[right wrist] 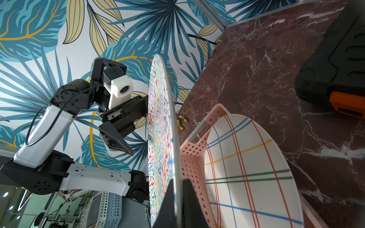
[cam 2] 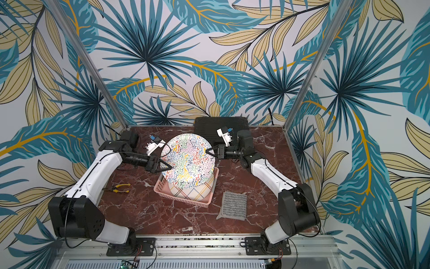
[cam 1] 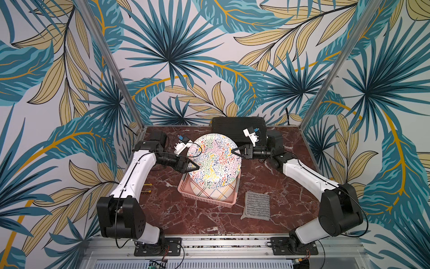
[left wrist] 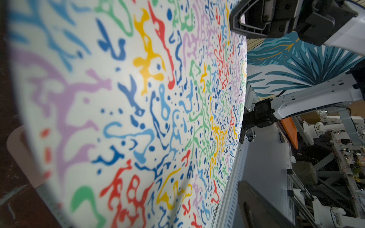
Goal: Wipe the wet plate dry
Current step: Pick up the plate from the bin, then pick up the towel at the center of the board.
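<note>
The plate (cam 1: 214, 160), the one covered in coloured squiggles, is up on edge above the pink basket (cam 1: 183, 189) in the middle of the counter (cam 1: 186, 219), with its painted face turned toward the front. From here I can't tell whether its lower rim touches anything in the basket.

The right pincer (cam 1: 233, 151) has it. The jaws are pressed together on the plate's right rim. In the right wrist view the two fingers (right wrist: 169, 205) sit either side of the thin edge, one on the painted face and one on the back.

The left pincer (cam 1: 194, 166) is at the opposite rim with its jaws spread wide and gripping nothing. From the right wrist view one of its fingers (right wrist: 116, 138) hangs beside the painted face with a clear gap, and the other is hidden behind the plate. So the rim seems to lie between the open jaws. The left wrist view is almost all squiggles (left wrist: 138, 98), with just one of its fingers (left wrist: 256, 207) showing off the plate's edge.

A checked plate (cam 1: 216, 194) lies in the basket below. The grey cloth (cam 1: 257, 206) lies flat on the counter just to the right of the basket, with neither arm near it. Yellow-handled pliers (cam 2: 119, 187) lie under the left arm, and a black case (cam 1: 232, 125) sits at the back.
</note>
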`<state>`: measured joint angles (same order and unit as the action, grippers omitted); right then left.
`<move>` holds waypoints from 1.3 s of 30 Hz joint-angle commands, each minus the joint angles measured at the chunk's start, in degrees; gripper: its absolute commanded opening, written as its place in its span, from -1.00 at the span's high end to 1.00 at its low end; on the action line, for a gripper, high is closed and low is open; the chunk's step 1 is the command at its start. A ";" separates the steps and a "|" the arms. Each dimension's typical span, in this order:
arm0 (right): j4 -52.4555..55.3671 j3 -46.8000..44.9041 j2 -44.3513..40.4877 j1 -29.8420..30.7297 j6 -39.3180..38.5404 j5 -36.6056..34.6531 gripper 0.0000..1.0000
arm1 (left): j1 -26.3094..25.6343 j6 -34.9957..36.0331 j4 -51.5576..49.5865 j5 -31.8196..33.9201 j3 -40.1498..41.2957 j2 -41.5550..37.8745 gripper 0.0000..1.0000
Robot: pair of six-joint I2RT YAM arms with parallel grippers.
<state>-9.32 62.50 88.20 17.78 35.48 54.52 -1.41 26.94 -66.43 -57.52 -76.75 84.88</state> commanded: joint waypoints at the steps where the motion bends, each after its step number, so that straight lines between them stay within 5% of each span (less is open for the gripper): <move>1: -4.60 -0.92 0.74 0.56 1.55 2.31 1.00 | 0.01 2.15 -2.54 -5.91 -1.49 0.56 -0.56; 12: 5.36 0.31 1.73 0.63 -4.71 -4.48 0.96 | 0.04 -1.21 0.86 -6.57 -0.34 0.89 0.70; 16: 15.35 0.85 0.29 0.68 -8.53 -13.76 0.22 | 0.10 -4.97 4.72 -3.98 1.35 0.06 0.98; 22: 29.61 -2.99 -7.35 0.83 -9.05 -33.63 -0.31 | 0.28 -7.18 7.38 -2.14 2.62 -0.74 1.00; 31: 58.62 -7.05 -16.66 14.02 4.37 -71.43 -0.31 | 0.43 -7.43 7.86 -2.44 2.45 -0.94 1.00; 39: 55.31 -19.95 -18.99 23.56 18.22 -71.45 -0.34 | 0.39 -7.78 9.14 -1.61 3.71 -1.73 1.00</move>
<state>46.13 45.74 68.18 39.29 46.63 -14.31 -1.28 18.81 -59.48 -56.47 -73.14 85.71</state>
